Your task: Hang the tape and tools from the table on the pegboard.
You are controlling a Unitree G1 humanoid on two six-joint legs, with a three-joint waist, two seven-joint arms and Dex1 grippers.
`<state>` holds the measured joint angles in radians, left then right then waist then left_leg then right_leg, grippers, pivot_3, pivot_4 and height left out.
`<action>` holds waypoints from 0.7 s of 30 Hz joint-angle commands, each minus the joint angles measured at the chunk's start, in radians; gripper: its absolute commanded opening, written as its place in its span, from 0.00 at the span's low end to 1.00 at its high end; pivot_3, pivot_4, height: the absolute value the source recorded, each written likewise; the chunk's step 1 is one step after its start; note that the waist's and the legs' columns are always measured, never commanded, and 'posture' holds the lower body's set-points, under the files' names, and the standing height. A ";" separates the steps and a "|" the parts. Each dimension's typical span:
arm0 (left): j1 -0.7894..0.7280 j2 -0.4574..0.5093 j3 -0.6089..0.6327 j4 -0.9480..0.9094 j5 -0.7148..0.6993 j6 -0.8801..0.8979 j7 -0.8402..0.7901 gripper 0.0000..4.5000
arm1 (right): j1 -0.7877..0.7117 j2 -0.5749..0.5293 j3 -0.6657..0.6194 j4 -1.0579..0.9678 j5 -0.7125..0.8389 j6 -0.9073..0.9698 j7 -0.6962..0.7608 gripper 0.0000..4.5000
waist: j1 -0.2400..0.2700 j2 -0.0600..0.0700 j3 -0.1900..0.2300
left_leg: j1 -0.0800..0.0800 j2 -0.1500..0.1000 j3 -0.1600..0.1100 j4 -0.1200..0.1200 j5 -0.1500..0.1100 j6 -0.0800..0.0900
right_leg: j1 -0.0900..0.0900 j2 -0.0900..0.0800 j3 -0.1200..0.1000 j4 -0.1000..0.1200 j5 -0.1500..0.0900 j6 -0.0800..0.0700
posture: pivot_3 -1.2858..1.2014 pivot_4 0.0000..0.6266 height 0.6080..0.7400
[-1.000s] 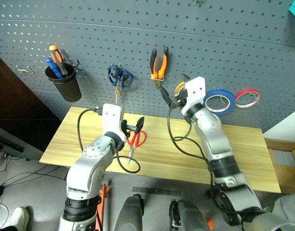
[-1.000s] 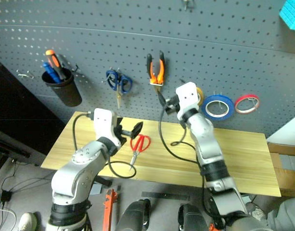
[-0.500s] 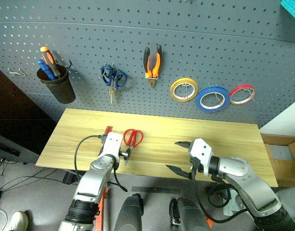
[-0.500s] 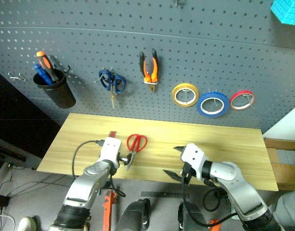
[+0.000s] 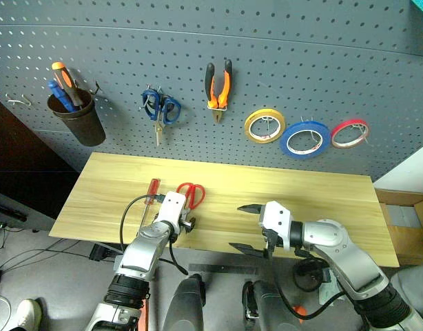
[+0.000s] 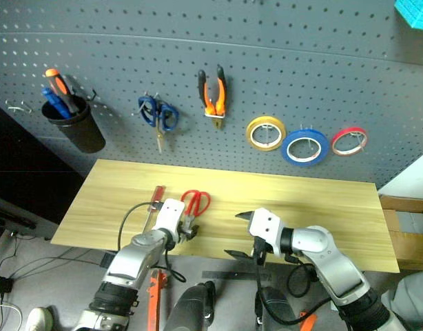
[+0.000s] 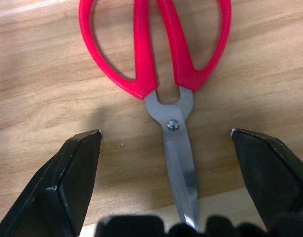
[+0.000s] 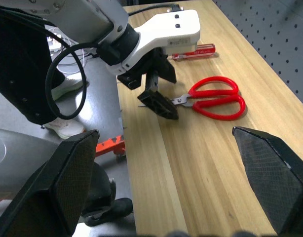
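Red-handled scissors [image 7: 161,74] lie flat on the wooden counter [image 5: 301,200], blades toward the left hand [image 7: 164,143], handles at twelve o'clock. That nearer hand's fingers gape wide astride the blades; the right hand [image 5: 247,226] hangs wide and empty at three o'clock.

Three tape rolls [image 5: 304,138], two scissors [image 5: 189,196], one pliers [image 5: 218,87].

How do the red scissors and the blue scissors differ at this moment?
The red scissors lie flat on the table; the blue scissors hang on the pegboard. The red ones lie between the open left gripper's fingers; nothing is near the blue ones. Both are closed.
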<state>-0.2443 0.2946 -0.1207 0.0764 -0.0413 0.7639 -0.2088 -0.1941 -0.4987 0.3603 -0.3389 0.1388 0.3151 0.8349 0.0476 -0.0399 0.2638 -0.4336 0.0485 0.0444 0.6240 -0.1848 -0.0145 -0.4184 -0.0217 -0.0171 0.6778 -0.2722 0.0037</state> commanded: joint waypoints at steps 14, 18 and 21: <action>0.053 0.011 -0.001 -0.043 0.032 0.036 0.004 0.07 | -0.017 0.028 0.001 0.015 -0.007 -0.027 -0.011 1.00 | 0.000 0.001 0.005 | 0.000 0.000 0.000 -0.001 0.000 0.000 | 0.000 0.000 0.000 0.000 0.000 0.000 | 0.55 0.44 1.00; 0.067 -0.010 0.017 -0.084 0.024 -0.027 0.017 0.07 | -0.007 0.036 -0.011 0.019 -0.017 -0.058 -0.027 1.00 | 0.000 0.001 0.005 | 0.000 0.000 0.000 -0.001 0.000 0.000 | 0.000 0.000 0.000 -0.001 0.000 0.000 | 0.55 0.40 1.00; 0.106 -0.010 0.026 -0.171 0.027 -0.087 0.020 0.07 | 0.013 0.069 -0.061 -0.018 0.035 -0.037 -0.060 1.00 | 0.000 0.001 0.005 | -0.001 0.000 0.000 -0.001 0.000 0.000 | -0.001 0.000 0.000 -0.002 0.000 0.000 | 0.55 0.37 1.00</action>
<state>-0.1545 0.2837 -0.1048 -0.0183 -0.0233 0.7233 -0.1939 -0.1928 -0.4460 0.3401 -0.3066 0.1333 0.2784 0.7958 0.0481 -0.0391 0.2685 -0.4354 0.0484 0.0442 0.6230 -0.1852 -0.0152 -0.4192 -0.0219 -0.0176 0.6757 -0.2723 0.0037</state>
